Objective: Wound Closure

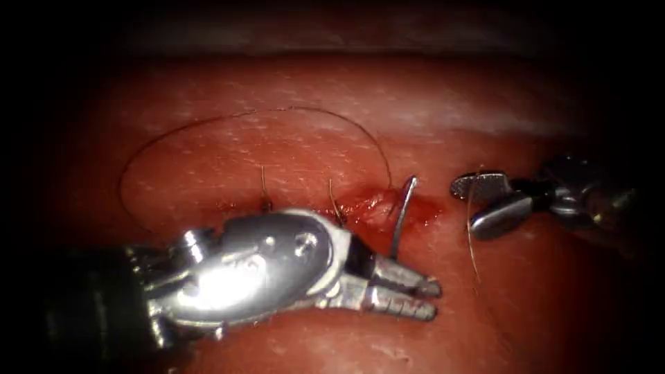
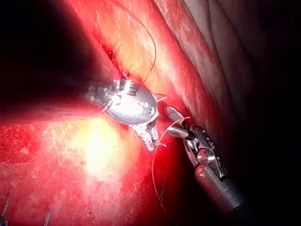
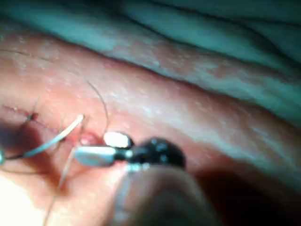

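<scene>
Left claw (image 1: 424,296) grips the needle (image 1: 402,218) near its tail, tip clear above the cut (image 1: 388,206); right claw (image 1: 476,206) wide, holding nothing.

Tissue (image 1: 291,138) – thread (image 1: 208,125) loop lying on surface

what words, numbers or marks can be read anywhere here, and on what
None can be read.
Left claw: faint engraved marks on its shiny wrist housing, too glared to read; it holds the needle near one end, beside the cut in the tissue.
Right claw: jaws open, holding nothing, right of the cut; no marking visible.
Thread: no label.
</scene>
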Controlling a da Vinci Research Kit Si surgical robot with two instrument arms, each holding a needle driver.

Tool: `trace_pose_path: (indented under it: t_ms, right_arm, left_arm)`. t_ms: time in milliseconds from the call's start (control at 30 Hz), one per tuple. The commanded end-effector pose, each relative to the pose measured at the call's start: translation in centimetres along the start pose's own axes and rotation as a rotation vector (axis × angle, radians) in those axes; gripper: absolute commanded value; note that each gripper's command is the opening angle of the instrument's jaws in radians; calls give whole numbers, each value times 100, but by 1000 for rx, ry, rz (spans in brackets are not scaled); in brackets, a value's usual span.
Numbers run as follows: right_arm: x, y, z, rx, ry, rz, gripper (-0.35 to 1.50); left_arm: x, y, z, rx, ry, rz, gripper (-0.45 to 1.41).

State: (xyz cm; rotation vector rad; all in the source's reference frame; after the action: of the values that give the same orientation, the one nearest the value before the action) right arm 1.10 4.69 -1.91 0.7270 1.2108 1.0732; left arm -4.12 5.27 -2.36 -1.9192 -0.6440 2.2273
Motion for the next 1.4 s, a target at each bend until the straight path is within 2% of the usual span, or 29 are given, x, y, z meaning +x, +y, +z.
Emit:
trace_pose_path:
  t_ms: [33, 100, 200, 233, 333, 400, 500, 533, 700, 733, 767, 800, 833, 867, 900, 933, 967, 1033, 1067, 1133, 1233, 1267, 1400]
  right_arm:
    - [14, 3, 1, -6, 8, 1, 131]
    - [28, 4, -8, -40, 65, 22, 131]
    - [36, 5, -14, -57, 96, 29, 131]
    - [42, 6, -20, -78, 105, -42, 133]
    - [48, 7, -29, -142, 55, -210, 146]
    - [47, 8, -36, -181, 8, -286, 146]
    - [35, 8, -45, -241, -117, -383, 146]
    - [22, 7, -48, -260, -236, -415, 146]
    - [-18, 1, -52, -260, -467, -507, 146]
    - [-24, 1, -53, -284, -544, -543, 146]
    - [-26, 1, -53, -293, -581, -562, 146]
    - [-27, 0, -54, -326, -684, -606, 146]
    - [-25, -1, -54, -374, -732, -637, 146]
    - [-11, -1, -54, -468, -709, -677, 146]
    - [-2, -2, -54, -487, -670, -678, 146]
    - [18, -4, -52, -516, -579, -668, 146]
    - [38, -11, -47, -523, -464, -631, 146]
    - [48, -19, -42, -497, -351, -570, 146]
    - [50, -24, -39, -466, -264, -520, 146]
    - [46, -40, -32, -375, -182, -364, 121]
    - [40, -44, -21, -358, -140, -290, 121]
    - [34, -44, -13, -341, -95, -233, 123]
    - [18, -40, 5, -307, -40, -141, 124]
  left_arm:
    - [1, -7, 4, 22, -1, 52, -35]
    - [21, -16, -8, 97, -8, 214, -35]
    - [26, -19, -12, 132, -32, 250, -35]
    - [25, -21, -13, 150, -44, 251, -35]
    - [21, -22, -14, 168, -61, 255, -35]
    - [18, -23, -15, 170, -63, 254, -35]
    - [13, -24, -17, 173, -72, 256, -35]
    - [9, -25, -18, 168, -76, 258, -35]
    - [-13, -24, -20, 137, -90, 266, -35]
    - [-18, -23, -20, 130, -93, 258, -35]
    - [-21, -23, -21, 126, -96, 254, -35]
    - [-27, -23, -22, 118, -100, 247, -35]
    - [-31, -23, -24, 110, -102, 243, -35]
    - [-37, -24, -29, 104, -103, 242, -35]
    - [-39, -25, -32, 102, -103, 243, -35]
    - [-41, -28, -38, 100, -103, 244, -35]
    - [-42, -30, -39, 105, -105, 245, -35]
    - [-44, -30, -38, 109, -107, 246, -35]
    - [-44, -29, -38, 110, -107, 246, -35]
    - [-44, -30, -34, 131, -113, 246, -35]
    - [-44, -30, -31, 139, -119, 246, -35]
    - [-45, -30, -30, 149, -115, 240, -35]
    - [-45, -30, -28, 169, -107, 258, -35]
